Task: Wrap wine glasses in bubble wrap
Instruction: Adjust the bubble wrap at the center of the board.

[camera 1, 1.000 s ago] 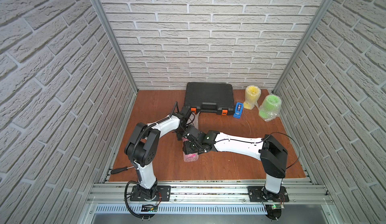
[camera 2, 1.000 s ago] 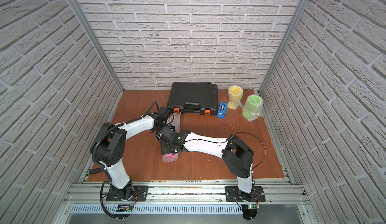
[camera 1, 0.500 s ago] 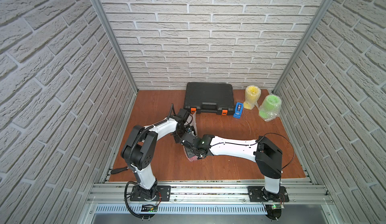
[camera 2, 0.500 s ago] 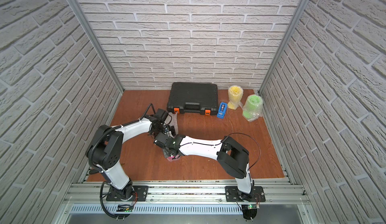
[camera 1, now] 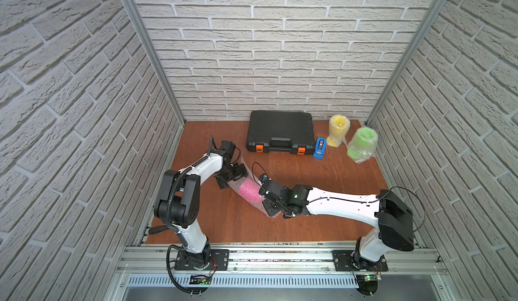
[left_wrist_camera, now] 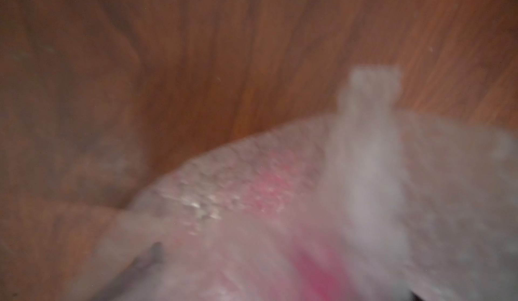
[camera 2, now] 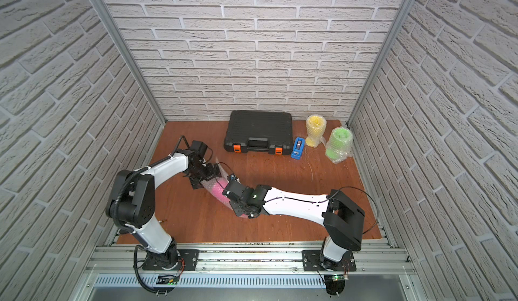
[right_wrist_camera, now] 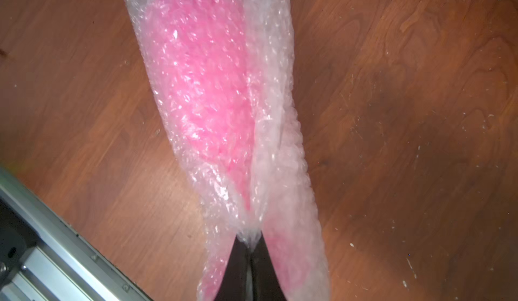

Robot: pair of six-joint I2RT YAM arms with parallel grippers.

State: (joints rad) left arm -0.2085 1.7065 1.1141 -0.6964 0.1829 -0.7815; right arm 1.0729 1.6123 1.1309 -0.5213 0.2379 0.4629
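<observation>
The hot pink wine glass (camera 1: 248, 190) (camera 2: 216, 190) lies on its side mid-table, rolled in bubble wrap (right_wrist_camera: 276, 123). My right gripper (right_wrist_camera: 248, 242) (camera 1: 268, 202) is shut on a pinched fold of that wrap at the end nearer the front rail; pink (right_wrist_camera: 201, 75) shows through the bubbles. My left gripper (camera 1: 230, 176) (camera 2: 202, 174) sits at the far end of the roll, jaws spread wide on either side of the wrap. The left wrist view is blurred, showing only wrap (left_wrist_camera: 213, 201) against the table. The yellow glass (camera 1: 339, 130) and the green glass (camera 1: 363, 143) stand wrapped at the back right.
A black tool case (camera 1: 280, 134) (camera 2: 259, 132) lies against the back wall. A blue tape dispenser (camera 1: 319, 148) (camera 2: 297, 148) stands between it and the wrapped glasses. Brick walls close in both sides; an aluminium rail (camera 1: 280, 254) runs along the front edge.
My right gripper has closed on the wrap and drawn back to the right. My left gripper has opened. The pink roll now lies stretched out diagonally between the two.
</observation>
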